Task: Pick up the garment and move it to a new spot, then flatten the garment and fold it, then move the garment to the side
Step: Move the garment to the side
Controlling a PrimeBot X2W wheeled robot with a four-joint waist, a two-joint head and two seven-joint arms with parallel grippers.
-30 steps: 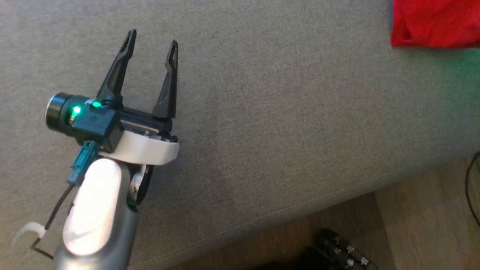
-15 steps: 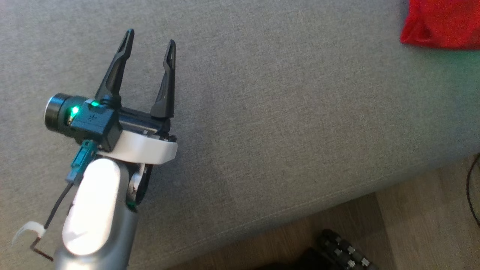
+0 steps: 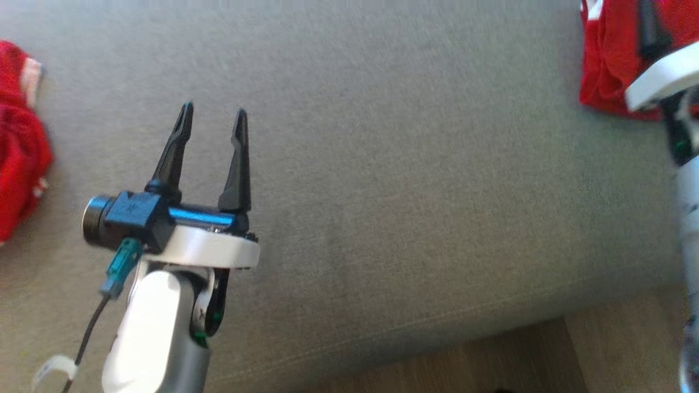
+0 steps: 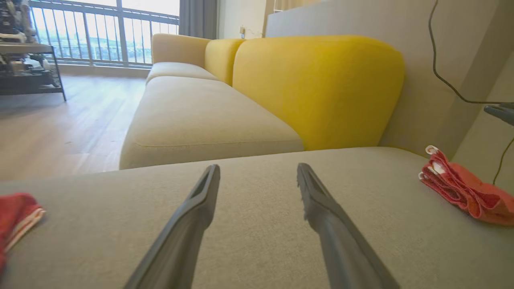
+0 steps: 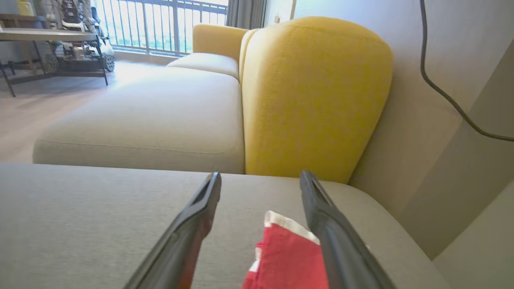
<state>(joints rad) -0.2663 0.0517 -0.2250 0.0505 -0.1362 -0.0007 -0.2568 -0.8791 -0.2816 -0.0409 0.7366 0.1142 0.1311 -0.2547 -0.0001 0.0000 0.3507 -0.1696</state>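
The garment (image 3: 606, 60) is a folded red cloth with white trim, lying at the far right of the grey sofa seat (image 3: 409, 164). It also lies at the right in the left wrist view (image 4: 466, 192). My right gripper (image 5: 261, 176) hangs open just above it, and the red fabric (image 5: 289, 257) lies loose between and under the fingers. One dark right finger (image 3: 650, 27) and the white wrist ring stand over the cloth. My left gripper (image 3: 212, 112) is open and holds nothing, low over the bare seat at the left (image 4: 258, 167).
Another red cloth (image 3: 16, 153) lies at the seat's left edge (image 4: 16, 216). A yellow backrest cushion (image 5: 317, 92) stands behind the seat, with a wall and a black cable (image 5: 441, 88) beyond. The seat's front edge drops to wooden floor (image 3: 600, 355).
The head view has shifted, bringing my right arm and the left red cloth into the picture. My right gripper has gone from shut to open. The left gripper stays open.
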